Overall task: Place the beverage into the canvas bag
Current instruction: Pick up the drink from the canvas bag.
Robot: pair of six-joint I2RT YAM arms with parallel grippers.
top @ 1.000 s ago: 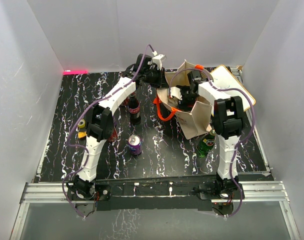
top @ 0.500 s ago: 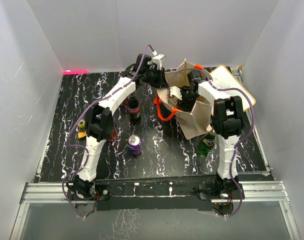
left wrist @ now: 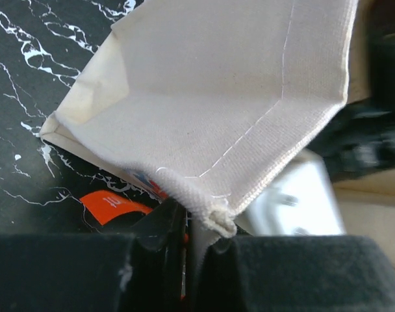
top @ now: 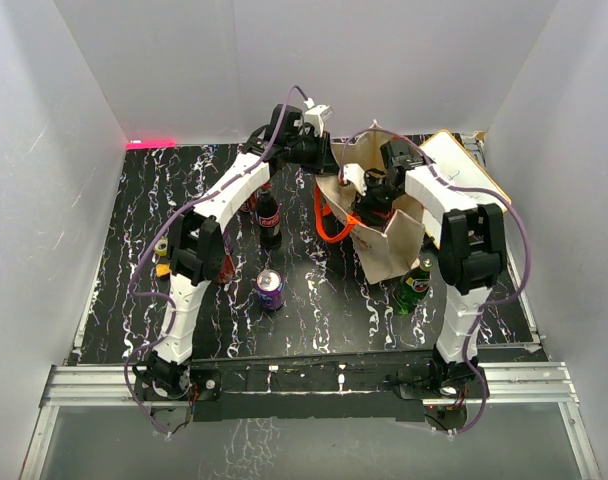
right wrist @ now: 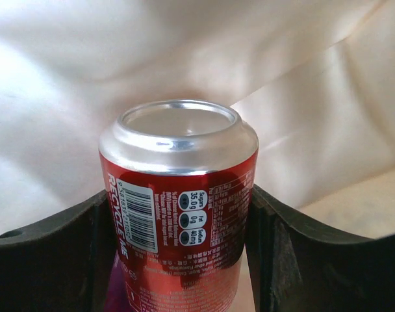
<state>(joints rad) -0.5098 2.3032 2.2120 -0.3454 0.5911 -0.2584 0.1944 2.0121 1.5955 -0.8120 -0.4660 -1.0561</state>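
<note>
Red can (right wrist: 178,188) inside canvas bag (top: 389,245), upper centre.
Right gripper (right wrist: 181,208) grasps it; left gripper (left wrist: 184,224) pinches the rim so the mouth gapes.

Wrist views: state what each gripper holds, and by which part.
The left gripper pinches the canvas bag by its stitched rim; the right gripper clamps the red can by its sides.

table (top: 324,300) | purple can (top: 271,290) | cola bottle (top: 269,220) | green bottle (top: 414,288) | canvas bag (top: 389,250)

A red can (right wrist: 178,214) is inside the beige canvas bag (top: 392,245).
</note>
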